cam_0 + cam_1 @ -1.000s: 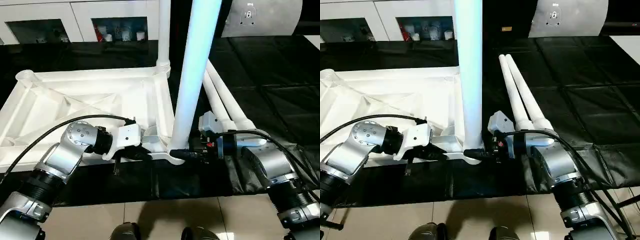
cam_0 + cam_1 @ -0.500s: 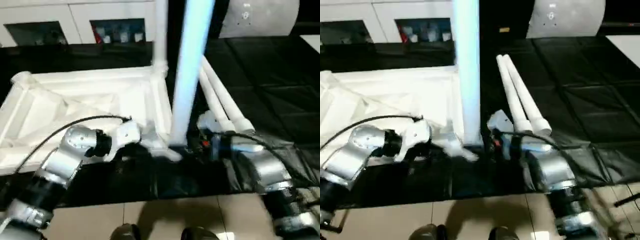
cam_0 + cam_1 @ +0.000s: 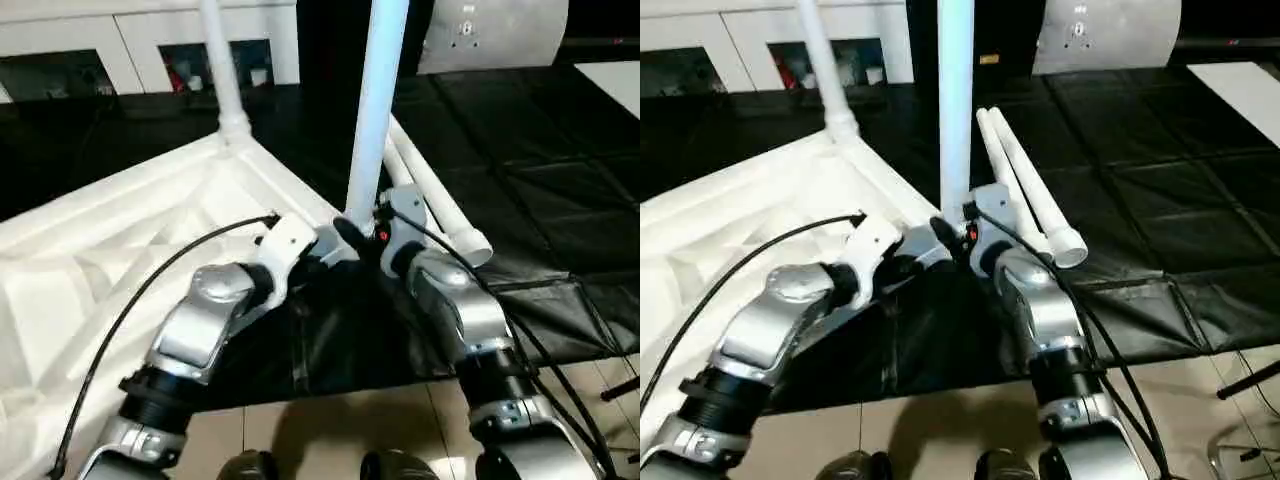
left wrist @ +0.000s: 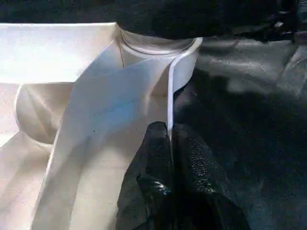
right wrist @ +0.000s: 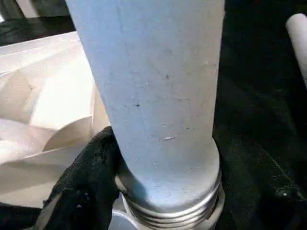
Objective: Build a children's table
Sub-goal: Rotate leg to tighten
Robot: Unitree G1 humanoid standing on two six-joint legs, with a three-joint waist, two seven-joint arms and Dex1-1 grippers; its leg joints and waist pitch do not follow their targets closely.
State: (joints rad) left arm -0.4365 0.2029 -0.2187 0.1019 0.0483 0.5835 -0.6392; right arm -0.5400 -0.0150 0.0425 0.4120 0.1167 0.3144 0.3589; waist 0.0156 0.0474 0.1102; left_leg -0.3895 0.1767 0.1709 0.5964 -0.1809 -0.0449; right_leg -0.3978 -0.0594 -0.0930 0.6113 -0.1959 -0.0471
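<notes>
The children's table top (image 3: 120, 240) lies upside down, ribs up, at an angle on the black surface. One white leg (image 3: 222, 80) stands in its far corner socket. A second leg (image 3: 375, 100) stands upright in the near corner socket (image 4: 158, 52). My right gripper (image 3: 358, 238) is closed around this leg's base, with a black finger (image 5: 91, 172) against the threaded end of the leg (image 5: 153, 96). My left gripper (image 3: 325, 247) is shut on a thin rib (image 4: 170, 110) of the top beside that socket. Two loose legs (image 3: 430, 200) lie side by side to the right.
The black-covered work surface (image 3: 540, 150) stretches right and back, and its front edge drops to a tiled floor (image 3: 330, 440). White cabinets (image 3: 150, 40) line the back. A pale grey panel (image 3: 495, 35) stands at the back right.
The table top has swung round, so the corner with the upright leg now points to the right, and both arms reach further forward. Both grips are unchanged. The camera has shifted too.
</notes>
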